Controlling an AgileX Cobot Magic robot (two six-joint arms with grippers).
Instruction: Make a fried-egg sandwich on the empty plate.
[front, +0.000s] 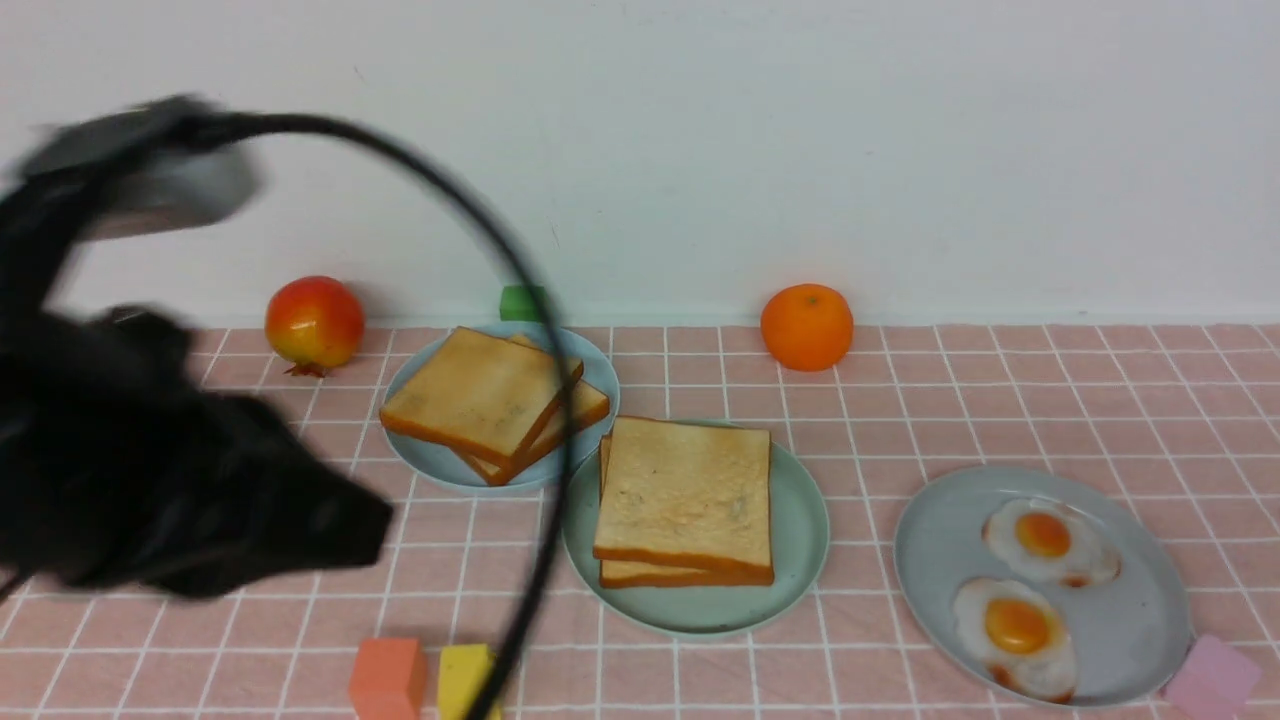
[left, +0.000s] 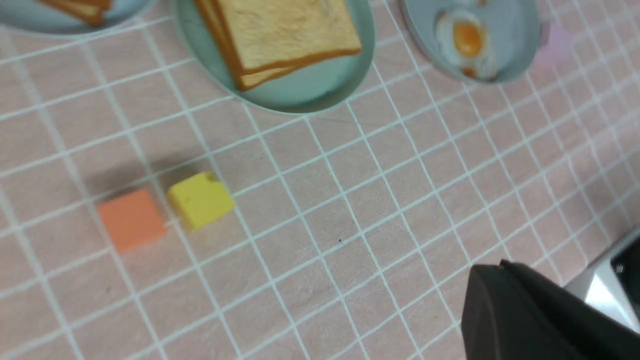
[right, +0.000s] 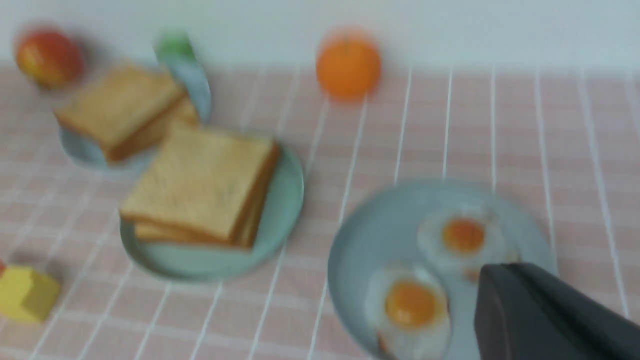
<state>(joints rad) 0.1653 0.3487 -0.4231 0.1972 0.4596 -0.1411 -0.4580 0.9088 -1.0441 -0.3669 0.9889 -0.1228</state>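
The mint-green plate (front: 700, 615) sits mid-table with two toast slices (front: 688, 495) stacked flat on it; no egg shows between them. It also shows in the left wrist view (left: 310, 95) and the right wrist view (right: 200, 265). My left gripper (front: 375, 525) is a blurred black shape left of the plate, above the table; in its wrist view it (left: 500, 267) is shut and empty. My right gripper (right: 500, 270) is out of the front view; its fingers are together, empty, on the near side of the grey plate (right: 360, 260).
The grey plate (front: 940, 560) at right holds two fried eggs (front: 1045, 540) (front: 1015, 630). The pale blue plate (front: 440, 460) holds a toast pile (front: 480, 395). A red fruit (front: 314, 322), an orange (front: 806, 327), a green block (front: 522, 302), orange (front: 388, 678), yellow (front: 465, 680) and pink (front: 1212, 678) blocks lie about. A black cable (front: 530, 300) arcs across.
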